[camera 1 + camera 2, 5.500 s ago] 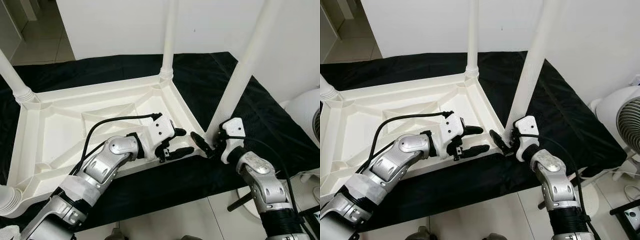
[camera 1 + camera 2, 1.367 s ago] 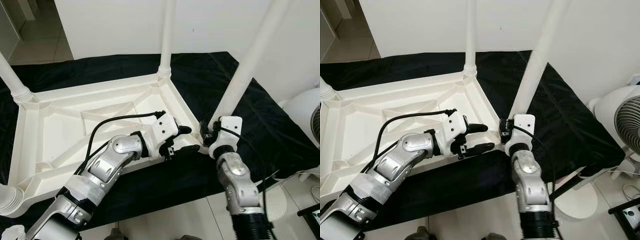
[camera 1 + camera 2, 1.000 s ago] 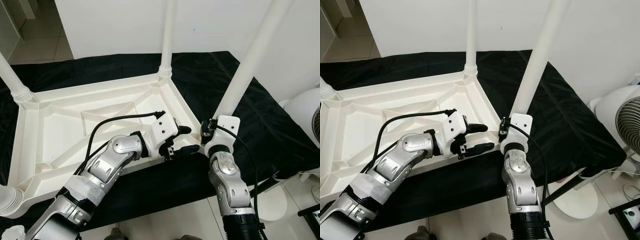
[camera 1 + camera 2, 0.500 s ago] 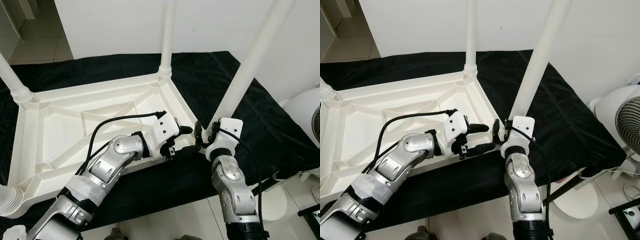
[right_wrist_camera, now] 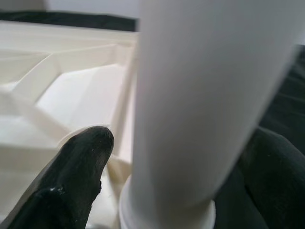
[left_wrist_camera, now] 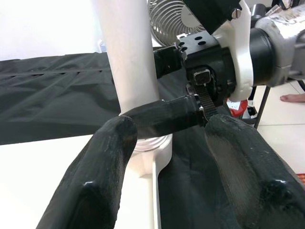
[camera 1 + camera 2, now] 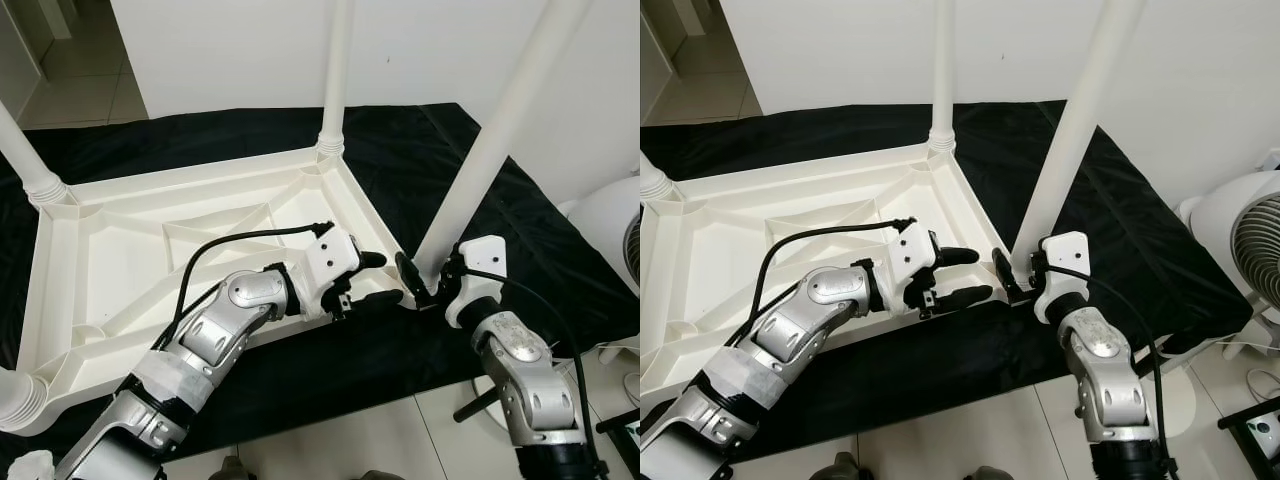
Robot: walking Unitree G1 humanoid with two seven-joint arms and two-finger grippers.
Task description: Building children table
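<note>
- The right pincer (image 7: pixel 1012 277) sits at the foot of the near table leg (image 7: pixel 1065 140), its two black fingers (image 5: pixel 78 162) spread apart on either side of the leg; whether they press on it cannot be told.
- The left pincer (image 7: pixel 378 280) is just beside that same leg foot, fingers apart and gripping nothing, the lower one lying along the rim of the upturned table top.
- The upturned table top (image 7: pixel 130 260), white plastic with ribs showing, lies on a black cloth (image 7: pixel 420 150); the near leg rises tilted from its corner socket.
- Beyond that leg, a far leg (image 7: pixel 335 70) stands upright at the next corner.
- A white fan (image 7: pixel 1250 240) stands on the floor, well apart from the near leg.
</note>
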